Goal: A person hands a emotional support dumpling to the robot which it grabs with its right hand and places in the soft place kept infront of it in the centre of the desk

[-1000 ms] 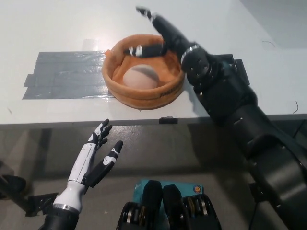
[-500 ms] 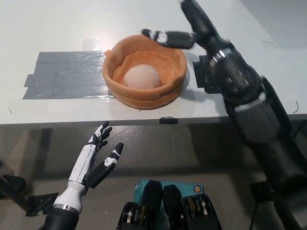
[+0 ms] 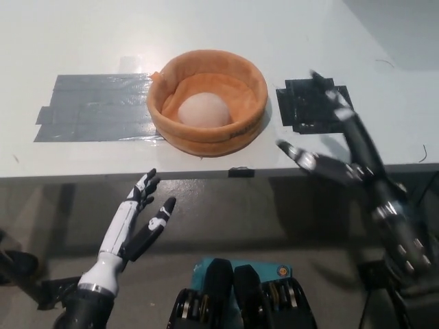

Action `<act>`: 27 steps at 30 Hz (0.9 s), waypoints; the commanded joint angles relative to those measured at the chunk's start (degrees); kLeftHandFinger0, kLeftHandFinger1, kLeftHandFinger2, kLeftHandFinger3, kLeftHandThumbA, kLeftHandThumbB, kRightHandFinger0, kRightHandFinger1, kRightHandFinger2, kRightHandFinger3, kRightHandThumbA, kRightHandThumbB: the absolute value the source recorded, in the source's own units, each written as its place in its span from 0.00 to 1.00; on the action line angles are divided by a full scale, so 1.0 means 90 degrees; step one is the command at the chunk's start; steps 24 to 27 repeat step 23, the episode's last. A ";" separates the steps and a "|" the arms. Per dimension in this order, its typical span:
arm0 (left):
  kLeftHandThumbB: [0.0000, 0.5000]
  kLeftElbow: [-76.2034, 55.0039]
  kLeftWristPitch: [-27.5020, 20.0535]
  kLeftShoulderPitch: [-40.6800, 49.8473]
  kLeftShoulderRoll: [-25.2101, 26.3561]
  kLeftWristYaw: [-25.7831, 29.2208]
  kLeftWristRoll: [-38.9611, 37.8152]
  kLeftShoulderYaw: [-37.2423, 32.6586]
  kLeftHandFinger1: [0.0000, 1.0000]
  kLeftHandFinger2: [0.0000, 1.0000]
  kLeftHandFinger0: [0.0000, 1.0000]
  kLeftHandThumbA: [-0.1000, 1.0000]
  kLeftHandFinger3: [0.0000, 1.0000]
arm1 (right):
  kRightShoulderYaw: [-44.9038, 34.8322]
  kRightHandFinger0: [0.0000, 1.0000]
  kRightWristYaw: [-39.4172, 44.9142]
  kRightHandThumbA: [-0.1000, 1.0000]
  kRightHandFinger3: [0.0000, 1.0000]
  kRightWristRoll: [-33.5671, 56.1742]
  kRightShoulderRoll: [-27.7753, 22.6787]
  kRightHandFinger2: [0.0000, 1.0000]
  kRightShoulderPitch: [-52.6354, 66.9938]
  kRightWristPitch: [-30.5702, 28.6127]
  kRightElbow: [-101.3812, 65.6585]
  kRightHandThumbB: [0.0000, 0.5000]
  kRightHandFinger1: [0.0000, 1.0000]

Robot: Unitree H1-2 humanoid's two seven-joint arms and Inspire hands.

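The pale, round dumpling (image 3: 202,110) lies inside the orange soft bowl (image 3: 241,126) at the middle of the white desk (image 3: 82,41). My black right hand (image 3: 339,147) hangs open over the desk's front right edge, well right of the bowl, holding nothing. Its fingers are spread, slightly blurred. My white left hand (image 3: 134,226) rests open below the desk's front edge at the lower left.
A grey tape patch (image 3: 92,115) lies left of the bowl. A black tape patch (image 3: 312,104) lies right of it, just behind my right hand. A small dark clip (image 3: 240,171) sits on the desk's front edge.
My right hand has drawn back from above the bowl's far rim to the desk's front right edge, empty. The dumpling stays in the bowl. The left hand has barely moved.
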 commanded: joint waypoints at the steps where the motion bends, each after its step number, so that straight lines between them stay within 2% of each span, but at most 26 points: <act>1: 0.00 -0.0104 -0.0266 -0.0399 0.0092 0.0098 -0.0051 0.0181 1.00 1.00 1.00 0.77 1.00 | -0.0448 1.00 -0.0103 0.80 1.00 0.0608 -0.0123 1.00 0.0402 -0.0527 -0.0094 0.51 1.00; 5: 0.00 -0.0174 -0.0225 -0.0314 0.0052 0.0072 0.0001 0.0180 1.00 1.00 1.00 0.78 1.00 | -0.0465 1.00 -0.0009 0.71 1.00 0.0708 -0.0050 1.00 0.0419 -0.0969 0.1030 0.49 1.00; 7: 0.00 -0.0175 -0.0347 -0.0274 0.0081 0.0109 0.0011 0.0217 1.00 1.00 1.00 0.76 1.00 | -0.0333 1.00 0.0015 0.71 1.00 0.0564 -0.0001 1.00 0.0356 -0.1058 0.1501 0.52 1.00; 9: 0.00 -0.0189 -0.0364 -0.0259 0.0073 0.0116 0.0051 0.0201 1.00 1.00 1.00 0.78 1.00 | -0.0231 1.00 0.0023 0.70 1.00 0.0442 -0.0021 1.00 0.0378 -0.1168 0.1733 0.52 1.00; 14: 0.00 -0.0324 -0.0183 -0.0167 0.0039 0.0071 0.0045 0.0190 1.00 1.00 1.00 0.78 1.00 | -0.0054 1.00 0.0031 0.75 1.00 0.0363 -0.0031 1.00 0.0488 -0.1368 0.2020 0.60 1.00; 27: 0.00 -0.0520 -0.0205 0.0299 0.0069 -0.0010 0.0073 0.0119 1.00 1.00 1.00 0.76 1.00 | 0.0168 1.00 0.0039 0.75 1.00 0.0309 -0.0031 1.00 0.0974 -0.1474 0.1907 0.61 1.00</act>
